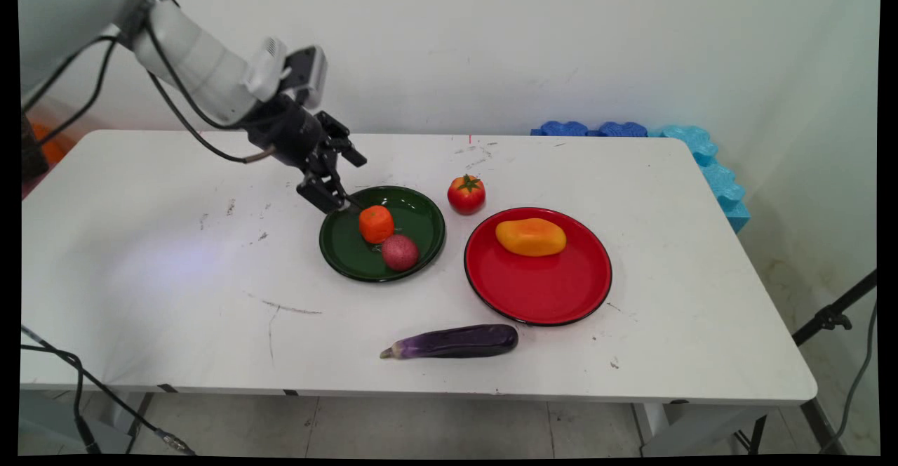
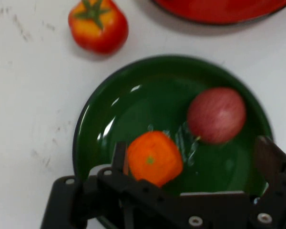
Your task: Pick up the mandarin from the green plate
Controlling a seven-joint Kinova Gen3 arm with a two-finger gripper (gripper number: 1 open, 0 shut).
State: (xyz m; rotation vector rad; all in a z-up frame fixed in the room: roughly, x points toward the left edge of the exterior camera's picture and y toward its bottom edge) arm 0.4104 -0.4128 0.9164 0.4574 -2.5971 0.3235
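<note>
Gripper (image 1: 345,203) fingers spread apart, tilted down from the upper left over a green plate's (image 1: 421,224) left rim, one finger just beside an orange fruit (image 1: 377,224). A reddish round fruit (image 1: 400,252) shares the plate. Nearby: tomato (image 1: 466,194), red plate (image 1: 540,290) holding a mango (image 1: 530,236), eggplant (image 1: 456,342) in front.
</note>
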